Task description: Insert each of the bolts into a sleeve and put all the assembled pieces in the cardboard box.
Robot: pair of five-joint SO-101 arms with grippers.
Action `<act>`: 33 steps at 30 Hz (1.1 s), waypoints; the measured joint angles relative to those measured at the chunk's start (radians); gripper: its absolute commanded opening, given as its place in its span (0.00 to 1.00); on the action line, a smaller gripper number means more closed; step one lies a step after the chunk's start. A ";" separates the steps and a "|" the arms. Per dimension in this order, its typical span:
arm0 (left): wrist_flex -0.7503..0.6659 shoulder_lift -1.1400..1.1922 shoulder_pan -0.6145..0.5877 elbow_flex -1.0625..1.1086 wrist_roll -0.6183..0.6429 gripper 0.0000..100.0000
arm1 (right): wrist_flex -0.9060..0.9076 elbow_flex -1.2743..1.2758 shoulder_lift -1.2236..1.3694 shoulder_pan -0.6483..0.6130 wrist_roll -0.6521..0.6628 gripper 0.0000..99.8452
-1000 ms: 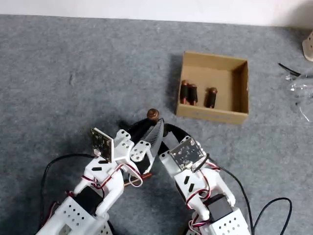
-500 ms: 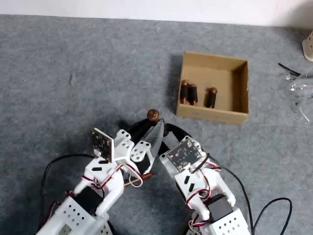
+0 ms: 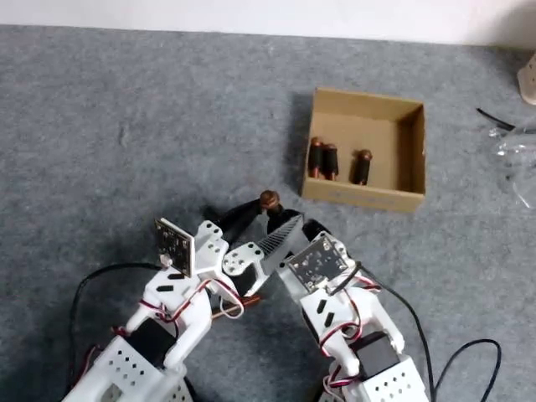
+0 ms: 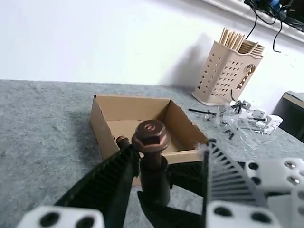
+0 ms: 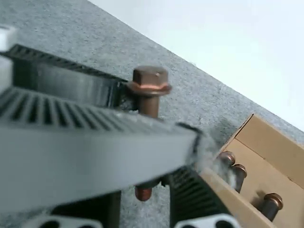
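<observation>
A copper bolt (image 3: 269, 200) with a hex flange head (image 4: 151, 135) stands upright, its shaft in a dark sleeve (image 4: 155, 183). My left gripper (image 4: 170, 148) is open around it: one black finger touches the shaft and the ribbed finger (image 4: 223, 171) stands apart. My right gripper (image 5: 142, 199) is shut low on the sleeve, and the bolt's tip (image 5: 142, 192) shows between its fingers. The left gripper's ribbed finger (image 5: 95, 152) hides the sleeve there. The cardboard box (image 3: 360, 199) lies to the right beyond the grippers and holds three assembled pieces (image 3: 335, 161).
Grey felt covers the table (image 3: 126, 126). A perforated beige holder (image 4: 230, 71) with sticks stands at the far right edge (image 3: 528, 79). Clear plastic bags and a black wire (image 3: 507, 138) lie to the right of the box. The arms' cables (image 3: 435, 360) trail at the near edge.
My left gripper has opened, its ribbed finger swinging right and away from the bolt. The bolt has shifted slightly right, toward the box.
</observation>
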 measured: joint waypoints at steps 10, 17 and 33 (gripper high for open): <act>0.000 -0.002 -0.101 0.000 -0.003 0.23 | 0.000 0.000 0.002 0.048 0.006 0.00; 0.000 -0.002 -0.269 0.000 -0.005 0.23 | 0.000 0.000 0.000 0.068 0.006 0.00; 0.534 -0.002 -0.391 -0.164 -0.006 0.23 | -0.054 0.000 0.000 0.281 -0.146 0.00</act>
